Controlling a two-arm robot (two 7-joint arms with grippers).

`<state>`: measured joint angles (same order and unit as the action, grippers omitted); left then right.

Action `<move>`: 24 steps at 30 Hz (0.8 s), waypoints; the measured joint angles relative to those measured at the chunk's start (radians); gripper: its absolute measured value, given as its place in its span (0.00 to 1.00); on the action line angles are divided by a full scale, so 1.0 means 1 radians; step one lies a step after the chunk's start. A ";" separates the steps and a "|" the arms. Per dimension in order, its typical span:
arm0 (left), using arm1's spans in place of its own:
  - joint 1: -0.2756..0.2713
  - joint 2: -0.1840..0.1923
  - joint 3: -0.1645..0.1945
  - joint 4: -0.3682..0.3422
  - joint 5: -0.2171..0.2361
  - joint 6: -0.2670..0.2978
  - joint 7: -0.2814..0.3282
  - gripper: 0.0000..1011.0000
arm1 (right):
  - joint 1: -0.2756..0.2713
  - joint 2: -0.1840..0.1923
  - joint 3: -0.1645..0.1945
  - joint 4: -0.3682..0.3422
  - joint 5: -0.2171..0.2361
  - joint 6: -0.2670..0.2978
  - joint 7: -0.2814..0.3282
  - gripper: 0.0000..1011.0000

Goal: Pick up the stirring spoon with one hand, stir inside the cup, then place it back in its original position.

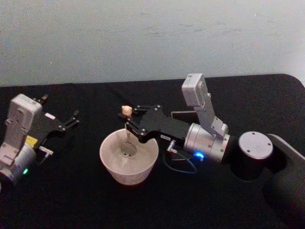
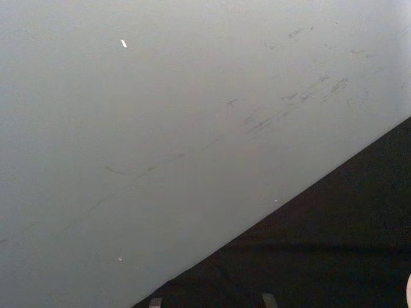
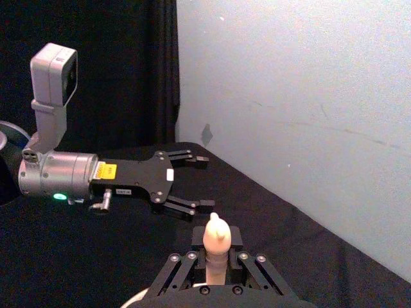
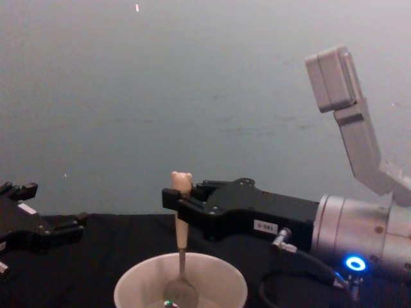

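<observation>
Cloth [image 1: 71, 200], black and matte, lies under everything; at 9 o'clock from the cup [image 1: 114, 174] the left gripper [image 1: 72, 119] hangs, thin black fingers spread wide and empty. The cup, smooth, round, cream-white and thin-rimmed, has the stirring spoon [image 4: 182, 221] standing in it, shiny metal bowl down, beige bear-head handle above the rim. From 3 o'clock the matte black right gripper [image 1: 127, 125] pinches that handle below the bear head.

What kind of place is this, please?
Probably a robot test bench, perhaps in a lab: a table under black cloth, a bare pale wall, and the right gripper holding the stirring spoon in the cup while the left gripper hangs open aside.
</observation>
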<state>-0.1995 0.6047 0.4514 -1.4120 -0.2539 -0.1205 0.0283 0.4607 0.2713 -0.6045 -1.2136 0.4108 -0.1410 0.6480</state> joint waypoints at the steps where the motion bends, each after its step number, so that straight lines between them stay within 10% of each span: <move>1: 0.000 0.000 0.000 0.000 0.000 0.000 0.000 0.99 | -0.001 0.001 0.001 0.000 0.000 0.000 0.000 0.19; 24: 0.000 0.000 0.000 0.000 0.000 0.000 0.000 0.99 | -0.065 0.108 0.069 -0.218 0.050 0.010 0.007 0.19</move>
<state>-0.1995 0.6047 0.4514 -1.4119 -0.2539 -0.1205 0.0283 0.3959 0.3789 -0.5355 -1.4320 0.4603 -0.1307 0.6550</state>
